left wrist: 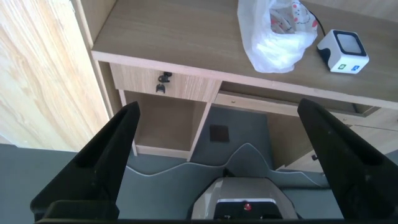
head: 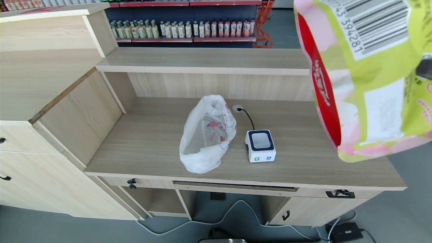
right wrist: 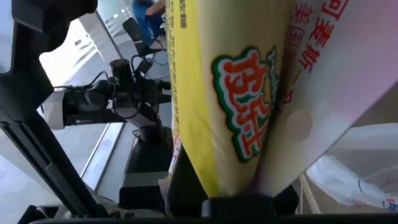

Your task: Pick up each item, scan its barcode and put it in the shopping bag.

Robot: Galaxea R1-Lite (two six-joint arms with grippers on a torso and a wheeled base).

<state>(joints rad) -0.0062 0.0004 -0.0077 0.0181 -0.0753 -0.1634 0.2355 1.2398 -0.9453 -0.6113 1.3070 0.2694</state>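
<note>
A large snack bag [head: 371, 77] in pink, green and red hangs high at the right, close to the head camera, with its white barcode label turned toward that camera. My right gripper [right wrist: 211, 74] is shut on the snack bag [right wrist: 249, 112]. A white plastic shopping bag [head: 207, 135] stands open on the wooden counter [head: 141, 148], with a pink-printed packet inside. Just right of it sits the white barcode scanner [head: 260, 145], window facing up. My left gripper [left wrist: 219, 109] is open and holds nothing, above counter height in front of the counter's left end, with the shopping bag [left wrist: 273, 34] and scanner [left wrist: 344, 51] beyond it.
A raised shelf [head: 202, 60] runs behind the counter and a tall cabinet [head: 40, 77] walls in its left side. The scanner's black cable [head: 248, 118] runs to a hole in the counter. Cables and a power brick [head: 344, 231] lie on the floor. Bottle shelves [head: 182, 29] stand far behind.
</note>
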